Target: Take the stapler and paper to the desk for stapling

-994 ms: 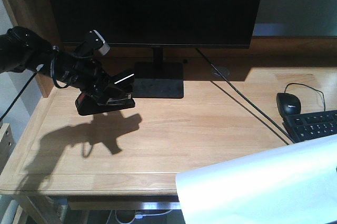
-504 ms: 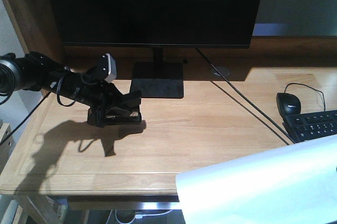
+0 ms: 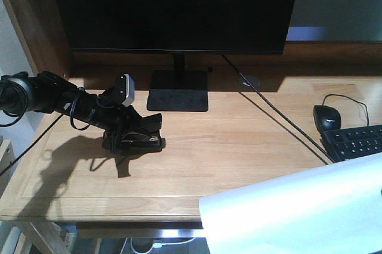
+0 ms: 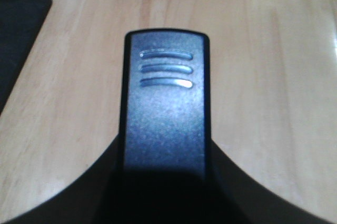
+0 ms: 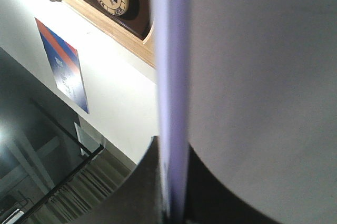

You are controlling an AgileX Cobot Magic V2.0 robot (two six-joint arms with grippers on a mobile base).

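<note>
The left end effector [image 3: 146, 133] sits low over the left part of the counter [image 3: 239, 146], just in front of the monitor stand [image 3: 179, 93]. Its fingers are closed on the rear of the stapler [image 4: 164, 113]. In the wrist view the stapler's ribbed nose pokes forward between the dark fingers, level over the wood. Gripping it by the tail keeps the stapler flat and its mouth free for sheets, which suits setting it down upright. I cannot tell whether its base already touches the counter. The paper [image 3: 298, 212] fills the lower right of the front view, held up apart from the counter, below the keyboard [image 3: 358, 141] and mouse [image 3: 327, 117]. It hides the right end effector [image 5: 171, 205] there. The right wrist view looks along the sheet's edge running down into the dark jaws, so they appear pinched on one margin. That grip lets the stack hang flat and uncreased. The stapler looks nearly placed, and the paper is not yet down.
</note>
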